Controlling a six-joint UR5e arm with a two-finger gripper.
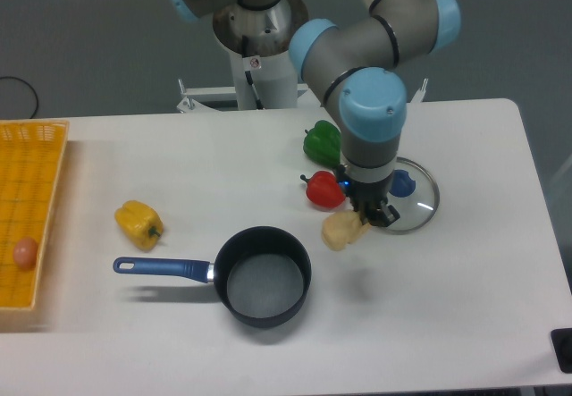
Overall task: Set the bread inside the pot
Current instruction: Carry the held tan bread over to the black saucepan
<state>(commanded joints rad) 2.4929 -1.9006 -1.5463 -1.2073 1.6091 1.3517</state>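
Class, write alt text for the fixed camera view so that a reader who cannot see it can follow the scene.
A robot arm's gripper holds a small pale tan bread piece above a white table, right of an empty black saucepan with a blue handle. Red and green peppers and a glass lid lie behind; a yellow pepper and yellow tray sit left.
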